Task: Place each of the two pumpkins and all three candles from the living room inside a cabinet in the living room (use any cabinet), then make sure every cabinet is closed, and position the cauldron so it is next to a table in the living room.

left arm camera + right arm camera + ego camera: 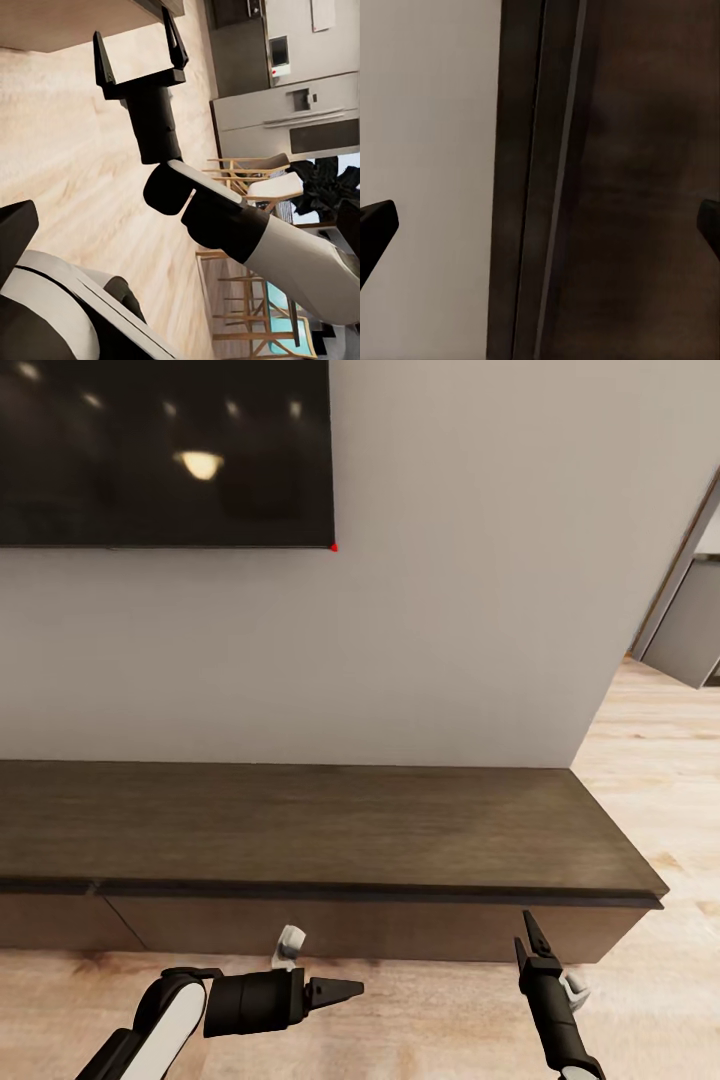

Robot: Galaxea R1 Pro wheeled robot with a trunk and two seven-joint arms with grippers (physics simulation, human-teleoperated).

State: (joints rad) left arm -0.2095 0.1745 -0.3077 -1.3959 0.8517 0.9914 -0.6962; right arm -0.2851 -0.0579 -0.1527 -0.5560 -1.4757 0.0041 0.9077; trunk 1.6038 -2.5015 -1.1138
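Facing the cabinet (330, 830), long, low and dark, against the wall below a black screen (165, 450). Its fronts look shut. My right gripper (527, 942) points at the front edge near the right end, fingers spread wide, empty. My left gripper (335, 990) hangs low over the floor (440, 1020); whether it is parted I cannot tell. Pumpkins, candles, cauldron: none located here, so I cannot judge what is stored. Cabinet interior hidden.
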